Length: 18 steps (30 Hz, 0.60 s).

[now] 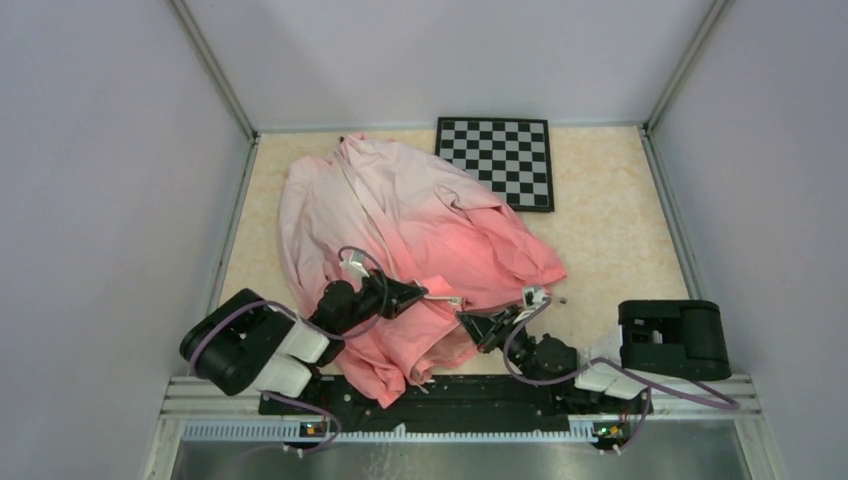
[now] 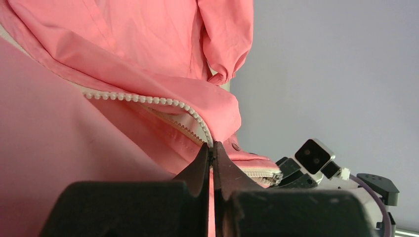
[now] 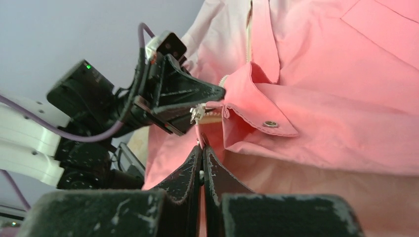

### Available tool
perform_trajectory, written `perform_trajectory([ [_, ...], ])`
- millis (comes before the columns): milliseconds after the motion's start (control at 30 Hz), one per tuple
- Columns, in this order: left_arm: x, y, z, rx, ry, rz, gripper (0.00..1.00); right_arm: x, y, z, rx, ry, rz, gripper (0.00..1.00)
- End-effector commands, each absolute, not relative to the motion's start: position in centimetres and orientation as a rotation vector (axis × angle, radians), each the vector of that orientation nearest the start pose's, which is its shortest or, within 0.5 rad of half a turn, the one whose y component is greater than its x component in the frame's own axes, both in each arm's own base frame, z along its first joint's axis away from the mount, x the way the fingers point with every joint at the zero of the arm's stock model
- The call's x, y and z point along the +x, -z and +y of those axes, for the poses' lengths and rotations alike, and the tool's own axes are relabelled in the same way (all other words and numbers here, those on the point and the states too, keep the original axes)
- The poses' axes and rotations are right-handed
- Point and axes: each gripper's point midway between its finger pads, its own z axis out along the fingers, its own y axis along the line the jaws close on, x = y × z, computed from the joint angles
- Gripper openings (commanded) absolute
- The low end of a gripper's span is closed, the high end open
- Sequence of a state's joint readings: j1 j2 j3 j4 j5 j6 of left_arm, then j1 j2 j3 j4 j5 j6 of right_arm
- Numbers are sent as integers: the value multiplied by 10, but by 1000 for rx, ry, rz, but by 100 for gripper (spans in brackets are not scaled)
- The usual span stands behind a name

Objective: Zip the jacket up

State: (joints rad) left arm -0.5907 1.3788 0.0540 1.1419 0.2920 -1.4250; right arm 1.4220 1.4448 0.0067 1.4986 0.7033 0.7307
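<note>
My left gripper [image 1: 425, 292], reaching in from the left, is closed tight on the jacket [image 1: 420, 230]. In the left wrist view its fingertips [image 2: 209, 155] meet on the coral edge just where the white zipper [image 2: 148, 99] teeth run down to them. The jacket lies crumpled on the table [image 1: 610, 250], left of centre. Its pale collar end is toward the far wall. Its coral hem is bunched at the near edge between my two arms.

In the right wrist view, the left gripper [image 3: 217, 91] clamps the cloth just beside the small metal zipper slider [image 3: 198, 112]. A round metal snap [image 3: 270, 124] sits on the flap to the right of it.

My right gripper [image 1: 464, 320] comes in from the right, just beside the left one at the hem. Its jaws are pressed together too. In its own view a thin strip of pink cloth rises from between the fingertips [image 3: 195, 153] toward the slider, so it is pinching the jacket's lower edge. Whether the strip is a pull tab or hem, I cannot tell.

Farther right, a chessboard [image 1: 498, 160] lies flat at the far side, its near left corner tucked under the jacket. A black box [image 1: 672, 338] stands at the near right edge, well apart from the cloth.
</note>
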Motion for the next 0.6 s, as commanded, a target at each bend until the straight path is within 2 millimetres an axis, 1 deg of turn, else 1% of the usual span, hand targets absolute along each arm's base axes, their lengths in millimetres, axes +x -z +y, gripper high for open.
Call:
perform_trajectory([
  [0, 211, -114, -247, -523, 1651, 1892, 0, 135, -153, 259, 170, -1323, 1534, 0],
  [67, 209, -114, -247, -512, 1667, 1879, 0, 137, -149, 258, 165, -1308, 1545, 0],
  [133, 208, -114, -249, -492, 1684, 1875, 0, 136, -147, 264, 119, -1293, 1548, 0],
  [200, 208, -115, -251, -477, 1693, 1871, 0, 137, -141, 268, 109, -1282, 1568, 0],
  [267, 209, -115, -252, -470, 1688, 1872, 0, 139, -132, 271, 92, -1256, 1594, 0],
  [367, 209, -113, -254, -445, 1664, 1892, 1, 139, -127, 273, 74, -1244, 1609, 0],
  [400, 209, -112, -253, -440, 1650, 1899, 4, 139, -127, 274, 66, -1243, 1608, 0],
  [500, 209, -110, -250, -413, 1589, 1925, 22, 139, -126, 275, 51, -1235, 1610, 0],
  [533, 209, -101, -248, -424, 1551, 1970, 29, 139, -126, 275, 53, -1236, 1610, 0],
  [567, 208, -100, -247, -424, 1528, 1988, 35, 140, -126, 275, 55, -1235, 1610, 0],
])
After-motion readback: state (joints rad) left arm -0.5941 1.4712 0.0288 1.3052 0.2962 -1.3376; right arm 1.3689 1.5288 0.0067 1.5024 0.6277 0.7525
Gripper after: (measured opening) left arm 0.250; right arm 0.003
